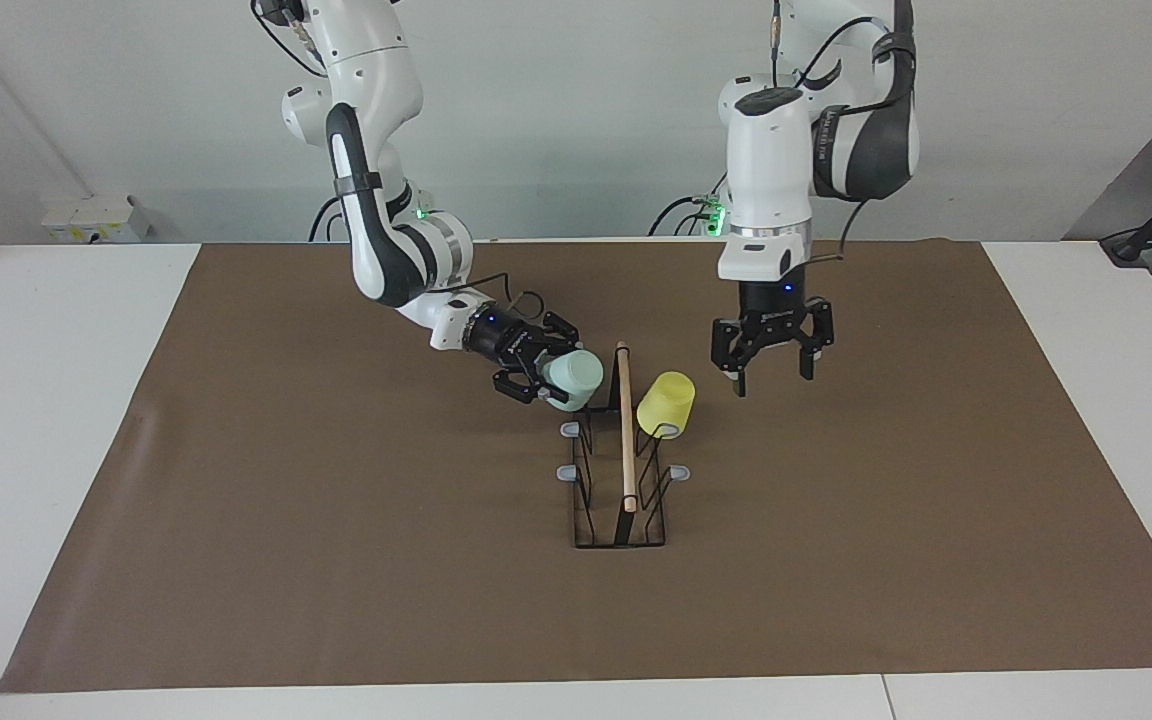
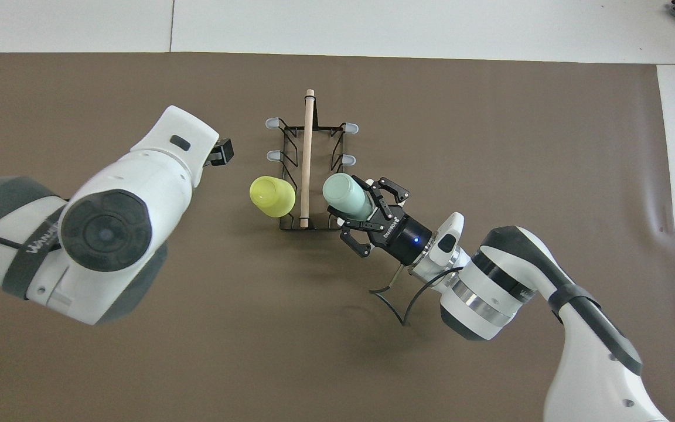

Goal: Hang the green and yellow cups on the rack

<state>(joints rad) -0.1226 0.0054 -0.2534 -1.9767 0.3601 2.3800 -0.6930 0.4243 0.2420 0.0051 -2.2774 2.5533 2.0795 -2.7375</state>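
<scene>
The black wire rack (image 1: 620,500) with its wooden rod (image 1: 626,430) stands mid-table; it also shows in the overhead view (image 2: 308,170). The yellow cup (image 1: 666,404) hangs tilted on the prong nearest the robots on the left arm's side (image 2: 272,196). My right gripper (image 1: 556,375) is shut on the green cup (image 1: 576,378) and holds it tilted over the nearest prong on the right arm's side (image 2: 346,196). That prong's tip is hidden by the cup. My left gripper (image 1: 772,378) is open and empty, raised beside the yellow cup, apart from it.
Several grey-tipped prongs (image 1: 569,430) farther from the robots are bare. A brown mat (image 1: 236,500) covers the table (image 1: 56,400) around the rack. In the overhead view the left arm's body (image 2: 115,228) covers part of the mat.
</scene>
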